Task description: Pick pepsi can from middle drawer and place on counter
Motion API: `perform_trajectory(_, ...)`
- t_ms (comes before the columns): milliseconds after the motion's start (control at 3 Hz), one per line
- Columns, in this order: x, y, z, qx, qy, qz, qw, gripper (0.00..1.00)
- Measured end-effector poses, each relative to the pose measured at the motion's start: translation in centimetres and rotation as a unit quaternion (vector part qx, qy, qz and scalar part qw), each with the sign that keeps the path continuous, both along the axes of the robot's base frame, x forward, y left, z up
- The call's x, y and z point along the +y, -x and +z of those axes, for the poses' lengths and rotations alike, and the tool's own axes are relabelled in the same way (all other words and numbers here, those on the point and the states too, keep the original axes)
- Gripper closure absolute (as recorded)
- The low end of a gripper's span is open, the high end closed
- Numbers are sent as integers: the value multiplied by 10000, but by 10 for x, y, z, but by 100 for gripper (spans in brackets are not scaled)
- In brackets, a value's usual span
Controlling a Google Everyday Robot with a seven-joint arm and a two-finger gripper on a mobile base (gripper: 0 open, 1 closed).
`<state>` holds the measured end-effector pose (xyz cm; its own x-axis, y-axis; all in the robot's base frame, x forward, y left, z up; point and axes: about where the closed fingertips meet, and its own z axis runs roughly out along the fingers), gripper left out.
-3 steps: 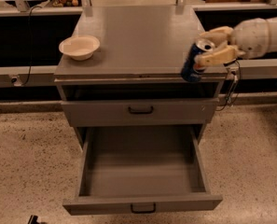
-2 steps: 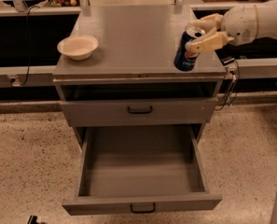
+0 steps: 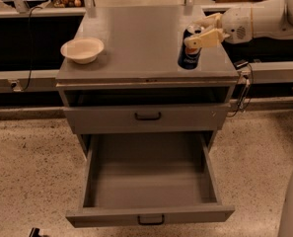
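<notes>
The pepsi can (image 3: 188, 54), dark blue with a silver top, stands upright at the right side of the counter (image 3: 141, 38); I cannot tell whether it touches the top or hangs just above it. My gripper (image 3: 194, 32) reaches in from the right on a white arm and is shut on the can's upper part, one cream finger (image 3: 205, 38) in front and one behind. The middle drawer (image 3: 151, 181) is pulled wide open at the bottom of the cabinet, and its tray is bare.
A cream bowl (image 3: 82, 50) sits on the counter's left side. A taller-faced shut drawer (image 3: 147, 116) with a black handle lies under an open slot. A pale ledge with dark panels runs behind. A cable (image 3: 242, 90) hangs at the cabinet's right.
My gripper has carried the can left from the counter's right front edge to a spot further in over the top. The bowl and the drawers have not moved.
</notes>
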<state>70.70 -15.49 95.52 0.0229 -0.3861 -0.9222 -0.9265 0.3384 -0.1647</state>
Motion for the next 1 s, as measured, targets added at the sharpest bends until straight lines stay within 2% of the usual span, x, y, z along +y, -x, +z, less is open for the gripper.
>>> perform_trajectory(333,4,-16,-13,231,11,-250,9994,100)
perform_trajectory(667,3,-28,-25,421,69,-431,9982,82)
perform_trajectory(1000,6,-28,-27,438,65,-405,9982,58)
